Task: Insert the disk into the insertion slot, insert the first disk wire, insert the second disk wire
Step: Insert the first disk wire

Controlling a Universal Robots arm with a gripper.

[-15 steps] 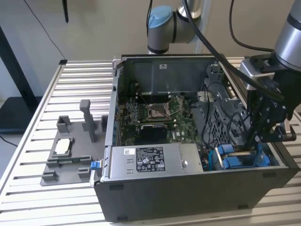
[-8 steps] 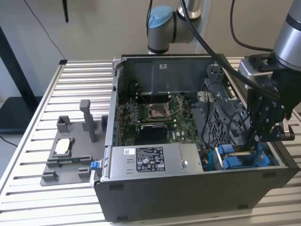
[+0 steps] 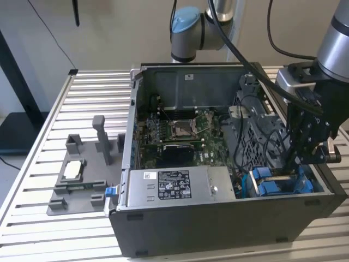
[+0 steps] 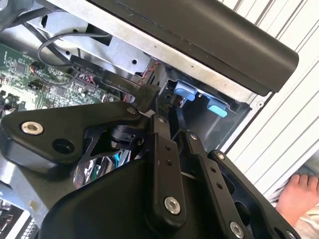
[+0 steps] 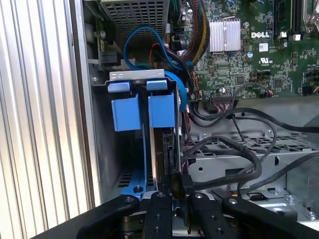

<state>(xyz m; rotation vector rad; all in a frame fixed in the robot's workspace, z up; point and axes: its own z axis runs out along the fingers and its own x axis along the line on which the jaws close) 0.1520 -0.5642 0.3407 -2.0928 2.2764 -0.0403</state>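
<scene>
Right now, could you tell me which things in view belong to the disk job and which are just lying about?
Job in hand:
gripper, low by the drive bay
disk in its blue carrier, standing in that bay
black plug in the gripper's jaws

Just lying about:
silver power-supply box
motherboard
grey fixture on the table

The disk (image 5: 165, 149) is showing just one dark edge in the first wrist view, the rest hiding behind its blue carrier (image 5: 161, 110). The black plug (image 5: 175, 180), pinched in the jaws of the gripper (image 5: 177, 191), is covering where it meets the disk. In the second wrist view a person's limb (image 4: 299, 195) is running off the corner.
</scene>
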